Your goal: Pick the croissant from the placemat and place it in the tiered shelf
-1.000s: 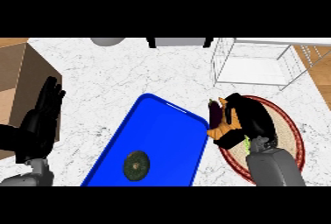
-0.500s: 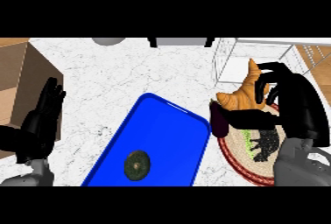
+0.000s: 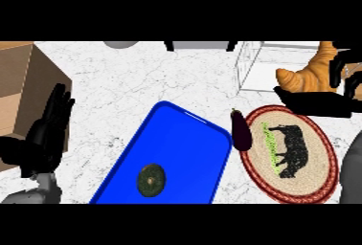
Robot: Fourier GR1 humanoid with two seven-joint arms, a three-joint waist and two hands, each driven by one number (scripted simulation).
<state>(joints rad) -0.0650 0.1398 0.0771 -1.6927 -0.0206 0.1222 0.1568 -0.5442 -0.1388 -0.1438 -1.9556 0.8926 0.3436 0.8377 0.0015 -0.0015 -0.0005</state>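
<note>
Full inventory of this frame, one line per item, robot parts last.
croissant: 1, orange-brown, upper right, held above the counter
shelf: 1, clear wire frame, top right
placemat: 1, round, tan with red rim and a black animal, lower right
eggplant: 1, dark purple, at the placemat's left edge
tray: 1, blue, centre
small round object: 1, dark olive, on the tray
box: 1, brown, left edge
counter: 1, white marble
left hand: black, open, resting at left
right hand: black, curled round the croissant

My left hand (image 3: 48, 129) and right hand (image 3: 318, 95) were black, and both my forearms were plain grey.
</note>
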